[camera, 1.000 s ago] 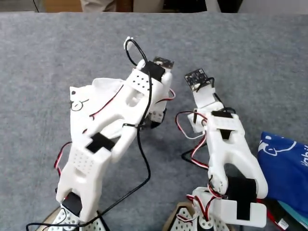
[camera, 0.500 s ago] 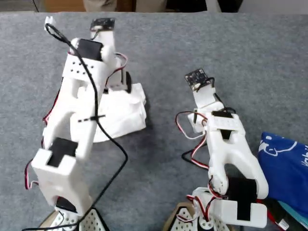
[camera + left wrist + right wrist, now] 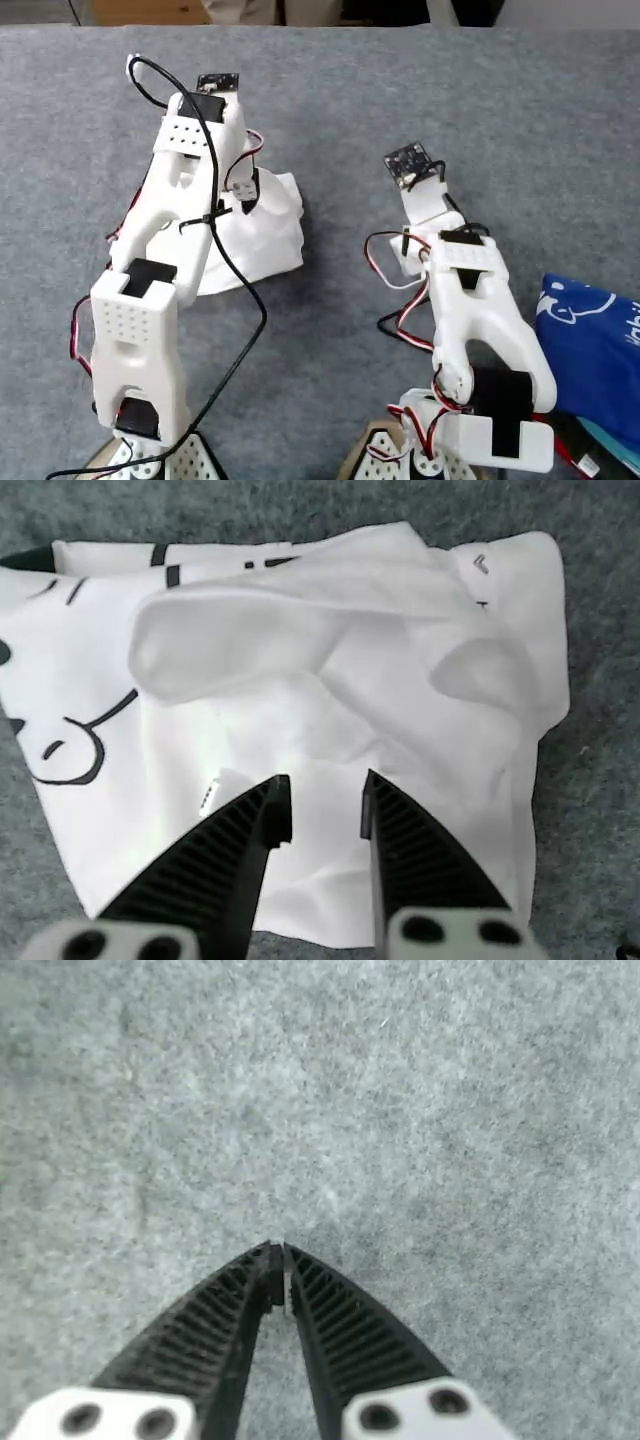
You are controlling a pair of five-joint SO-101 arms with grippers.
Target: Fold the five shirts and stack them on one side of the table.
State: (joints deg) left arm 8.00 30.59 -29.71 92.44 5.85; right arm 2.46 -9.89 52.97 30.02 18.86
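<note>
as the left gripper (image 3: 325, 802) hangs over the white shirt (image 3: 330, 670), its two black ribbed fingers (image 3: 240, 850) stand only a narrow way apart, with white cloth showing through the gap. whether the tips press into the fabric i cannot tell. the shirt lies directly beneath this gripper and spreads ahead of it, bunched rather than flat. a soft rolled fold crosses just beyond the fingertips, and a black line drawing sits on the flatter part off to one side.

from above, the left gripper (image 3: 243, 192) sits over the near-top part of the white shirt (image 3: 265, 240), which spills out toward the right arm's side on the grey table cover (image 3: 520, 110).

the right gripper (image 3: 278, 1260) is closed tip to tip and holds nothing — bare grey cover lies under it and ahead of it. the white shirt is well apart from it, off to its left. a blue shirt (image 3: 590, 350) lies far behind this gripper, back beside the right arm's base on its outer side.
</note>
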